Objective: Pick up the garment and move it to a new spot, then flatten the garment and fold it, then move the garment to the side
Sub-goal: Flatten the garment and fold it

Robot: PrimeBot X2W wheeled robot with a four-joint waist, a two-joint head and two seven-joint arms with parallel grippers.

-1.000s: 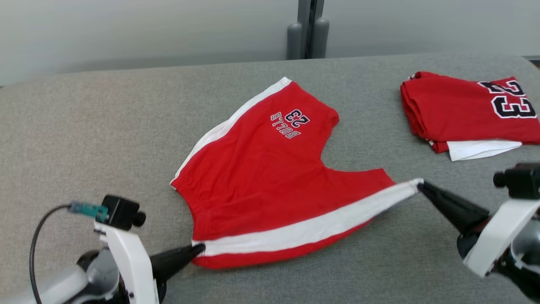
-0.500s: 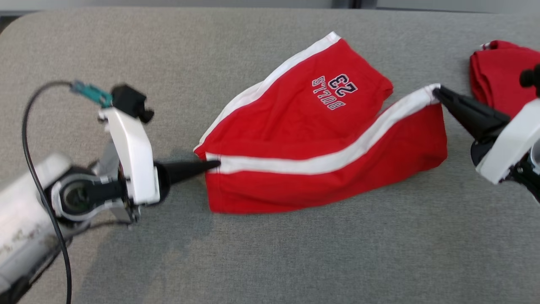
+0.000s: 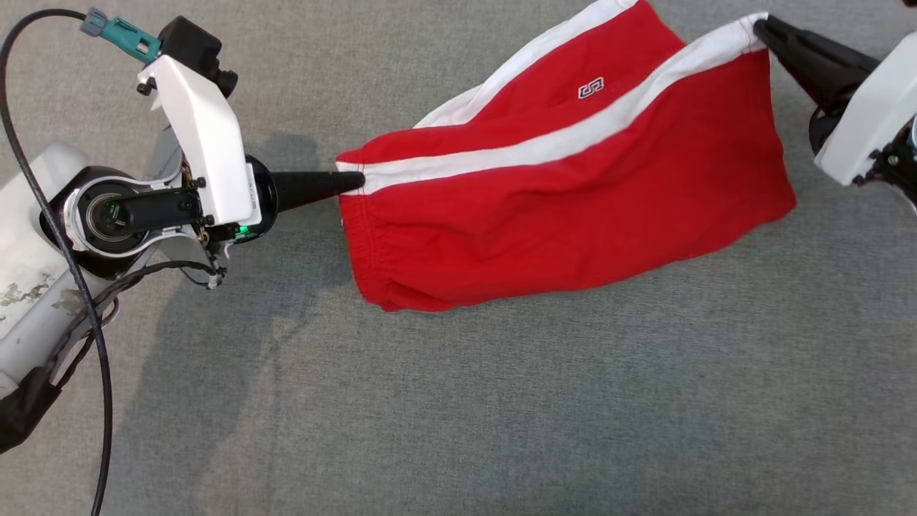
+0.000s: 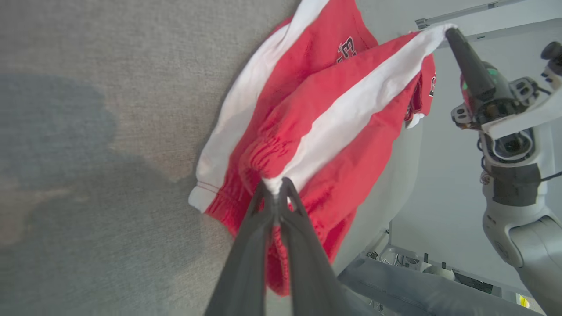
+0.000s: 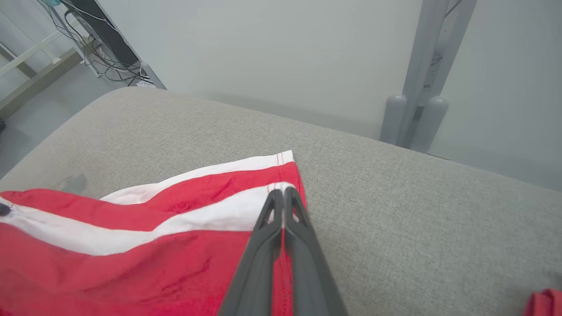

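Observation:
The garment is a pair of red shorts [image 3: 566, 208] with white side stripes, its near edge lifted off the grey padded table [image 3: 501, 416] and stretched between both grippers. My left gripper [image 3: 358, 180] is shut on the waistband end of the near white stripe, as the left wrist view confirms at the left gripper [image 4: 275, 186]. At the upper right my right gripper [image 3: 759, 27] is shut on the hem end of that stripe, seen close at the right gripper [image 5: 281, 192]. The near leg hangs folded over the far leg [image 5: 210, 171], whose printed logo [image 3: 591, 88] partly shows.
A second red garment [image 5: 544, 303] lies on the table to the right of my right gripper. A grey post [image 5: 417, 105] stands behind the table's far edge. The table's rounded left corner [image 5: 101, 105] borders open floor with cables.
Both grippers carried the near stripe edge over the far leg. The head camera tilted down, so the second garment left its view.

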